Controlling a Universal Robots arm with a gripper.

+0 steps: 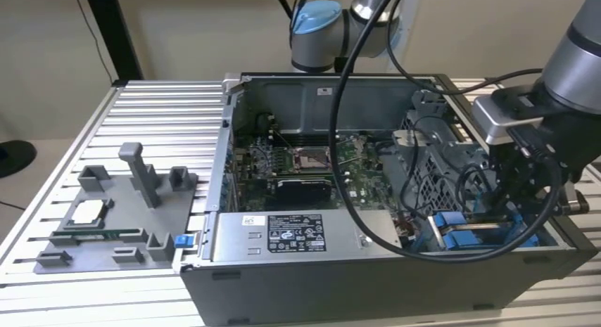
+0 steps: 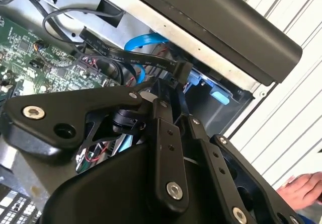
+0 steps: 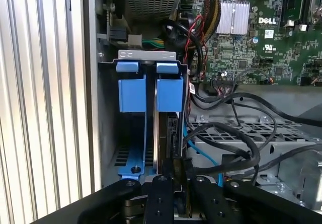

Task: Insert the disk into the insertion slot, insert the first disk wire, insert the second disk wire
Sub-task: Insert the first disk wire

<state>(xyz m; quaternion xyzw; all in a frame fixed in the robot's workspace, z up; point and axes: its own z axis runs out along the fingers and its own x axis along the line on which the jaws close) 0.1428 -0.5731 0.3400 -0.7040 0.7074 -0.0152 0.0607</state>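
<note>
The disk point(image 3: 165, 133) stands edge-on in the insertion slot point(image 3: 108, 133), its blue frame point(image 3: 169, 90) beside a second blue frame point(image 3: 132, 88). In the exterior view the slot's blue parts point(image 1: 460, 232) sit at the case's front corner on the exterior view's right, and my gripper point(image 1: 519, 218) reaches down into that corner. In both wrist views my gripper point(image 3: 178, 176) point(image 2: 173, 89) is shut on the black connector point(image 2: 182, 72) of a flat black disk wire point(image 2: 126, 55), held at the disk's end. A blue wire point(image 2: 146, 40) curves behind it.
The perforated grey cage point(image 3: 241, 133) and loose black cables point(image 3: 236, 148) crowd one side of the slot. The motherboard point(image 1: 300, 165) and the grey labelled power-supply box point(image 1: 281, 235) fill the case. A grey fixture tray point(image 1: 112, 214) lies on the slatted table. A person's hand point(image 2: 302, 189) is near.
</note>
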